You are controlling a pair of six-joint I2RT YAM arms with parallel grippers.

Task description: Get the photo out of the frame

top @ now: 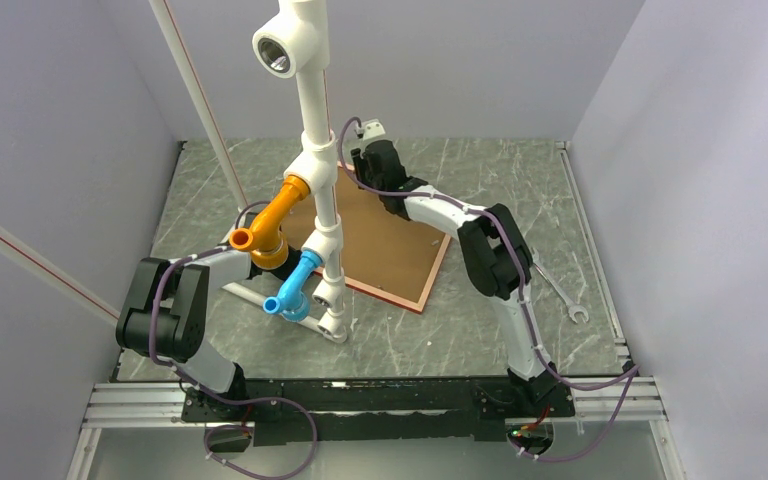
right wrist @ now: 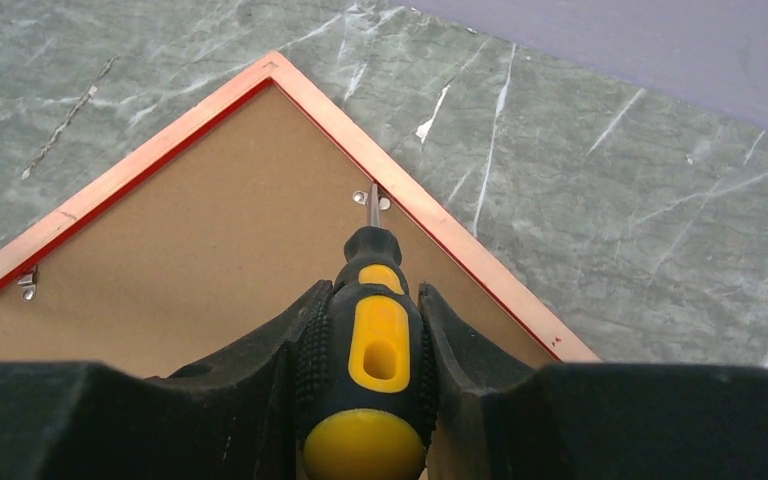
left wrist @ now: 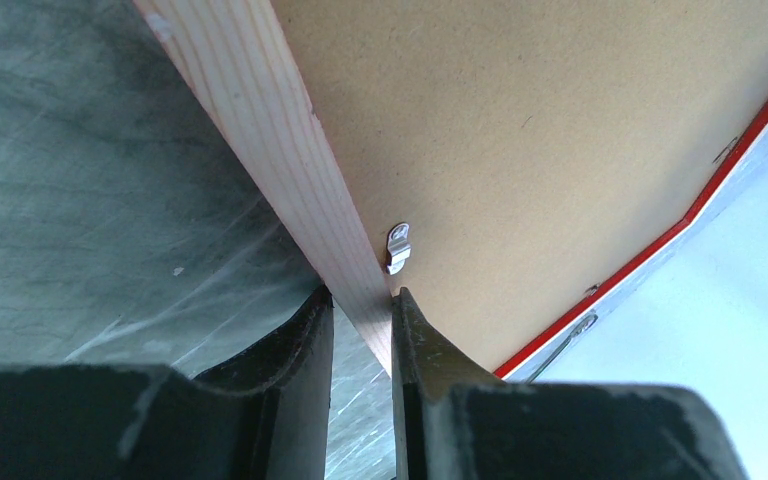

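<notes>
Frame: the frame (top: 438, 270) lies back side up on the table (top: 500, 180), about mid-table, turned so that one corner points to the far side. Its thin red edge shows along the near-right side.
Backing board: the brown backing board (top: 390, 245) fills the frame's back and faces up.
Photo: the photo is not visible; the board covers whatever sits inside the frame.
Left gripper: the left gripper (left wrist: 362, 297) is at the frame's left side. Its jaws pinch the pale wooden rail of the frame, one finger on each face. In the top view an orange elbow hides it.
Clip: a small metal clip (left wrist: 398, 247) sits on the board's edge against the rail, just beyond the left fingertips.
Right gripper: the right gripper (right wrist: 372, 290) is over the frame's far corner. Its jaws are clamped on a screwdriver (right wrist: 375, 345) with a black and yellow handle.
Screwdriver tip: the blade points at a metal tab (right wrist: 372, 200) on the inner edge of the far-right rail. Whether it touches the tab I cannot tell.
Second clip: another clip (right wrist: 27, 283) sits on the other rail, well apart from the tip.
Pipe stand: a white pipe stand (top: 318, 120) with an orange elbow (top: 275, 220) and a blue elbow (top: 295, 288) rises at the frame's near-left side.
Wrench: a wrench (top: 563, 298) lies on the table to the right of the frame, apart from it.
</notes>
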